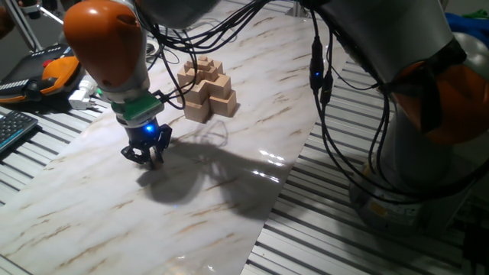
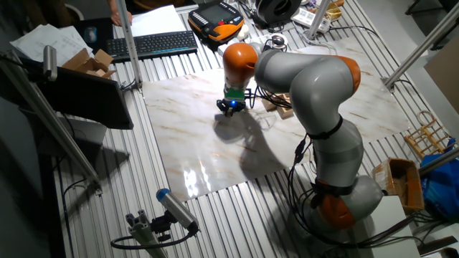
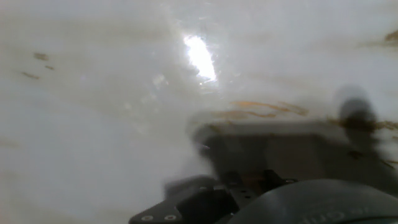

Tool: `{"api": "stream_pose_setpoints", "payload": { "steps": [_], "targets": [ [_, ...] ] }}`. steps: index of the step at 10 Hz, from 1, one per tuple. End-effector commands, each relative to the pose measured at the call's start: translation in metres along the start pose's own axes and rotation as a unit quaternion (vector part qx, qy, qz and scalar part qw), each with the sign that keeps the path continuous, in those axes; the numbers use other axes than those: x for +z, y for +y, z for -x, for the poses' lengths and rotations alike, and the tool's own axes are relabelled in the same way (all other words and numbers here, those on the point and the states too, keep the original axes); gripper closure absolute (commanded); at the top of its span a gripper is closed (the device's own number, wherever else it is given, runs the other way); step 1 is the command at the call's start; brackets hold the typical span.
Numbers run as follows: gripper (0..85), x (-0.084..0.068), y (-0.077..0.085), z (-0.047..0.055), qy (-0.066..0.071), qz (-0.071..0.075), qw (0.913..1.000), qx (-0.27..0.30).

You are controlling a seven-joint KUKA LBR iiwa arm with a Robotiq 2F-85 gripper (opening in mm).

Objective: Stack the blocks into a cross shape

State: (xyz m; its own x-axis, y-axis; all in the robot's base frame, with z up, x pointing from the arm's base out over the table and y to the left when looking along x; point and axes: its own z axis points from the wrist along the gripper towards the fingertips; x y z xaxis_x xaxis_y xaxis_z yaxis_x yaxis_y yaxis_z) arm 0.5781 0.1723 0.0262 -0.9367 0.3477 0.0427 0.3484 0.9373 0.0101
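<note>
1. The marble-patterned board [image 1: 229, 191] lies on a slatted metal table [image 1: 321, 244]; its near edge runs diagonally, with slats exposed beyond it.
2. The gripper [image 1: 145, 156] hangs low over the board's left-centre, with its fingertips at or just above the surface. Bare board surrounds it on the front and right sides.
3. Finger state: nearly closed. The fingers appear close together, and the blurred hand view shows no block.
4. The cross shape [image 1: 206, 88] stands on the board behind and to the right of the gripper, apart from it. It is a tiered pile of light-tan wooden cubes, with smaller cubes toward the top.
5. Black cables [image 1: 321, 84] hang over the board's right edge.
6. A keyboard [image 2: 154, 44] lies off the board, well apart.
</note>
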Motion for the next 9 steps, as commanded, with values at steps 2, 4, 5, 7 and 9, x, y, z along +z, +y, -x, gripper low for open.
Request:
{"api": "stream_pose_setpoints", "payload": {
  "steps": [2,4,5,7,9],
  "targets": [
    [85.0,-0.004,-0.001,0.001,-0.003,-0.005,1.0000,0.007],
    [85.0,-0.018,-0.005,0.006,0.002,0.007,0.9991,0.042],
    [85.0,-0.032,-0.012,0.011,0.008,0.011,0.9980,0.062],
    [85.0,-0.054,-0.025,0.017,0.012,0.008,0.9958,0.091],
    [85.0,-0.080,-0.048,0.030,0.040,0.016,0.9877,0.150]
  ]
}}
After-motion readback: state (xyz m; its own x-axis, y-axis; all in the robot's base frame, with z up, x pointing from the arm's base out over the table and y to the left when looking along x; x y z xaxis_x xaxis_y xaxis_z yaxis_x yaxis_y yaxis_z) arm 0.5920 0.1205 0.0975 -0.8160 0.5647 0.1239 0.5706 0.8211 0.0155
